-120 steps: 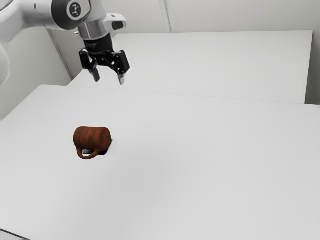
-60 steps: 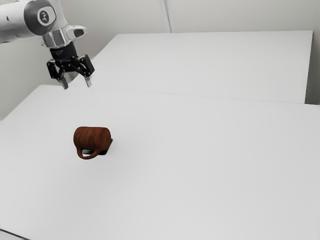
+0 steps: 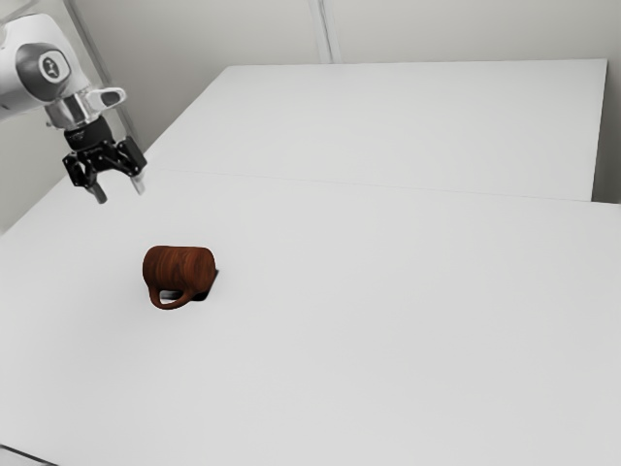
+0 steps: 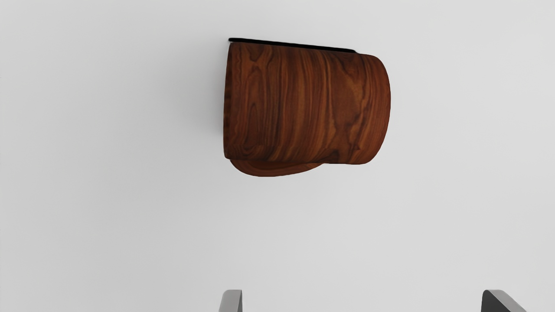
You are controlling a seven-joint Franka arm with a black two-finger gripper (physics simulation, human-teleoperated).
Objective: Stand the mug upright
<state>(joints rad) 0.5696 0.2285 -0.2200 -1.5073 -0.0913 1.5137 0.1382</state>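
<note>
My gripper [image 3: 118, 194] hangs in the air above the table at the exterior view's left, higher than the mug and apart from it. In the wrist view the gripper [image 4: 362, 301] stands open, its two fingertips wide apart with nothing between them. The brown wood-grained mug [image 3: 180, 267] lies on its side on the white table, its handle toward the exterior view's bottom edge. In the wrist view the mug [image 4: 303, 104] lies beyond the fingertips; its body hides most of the handle.
The white table [image 3: 388, 320] stretches around the mug. Behind it, a second white surface [image 3: 408, 121] spreads before the pale walls. A thin dark shadow or edge runs along the mug's side in the wrist view.
My arm has swung toward the exterior view's left and then come lower, and the hand is now nearer the tabletop. The mug lies where it was.
</note>
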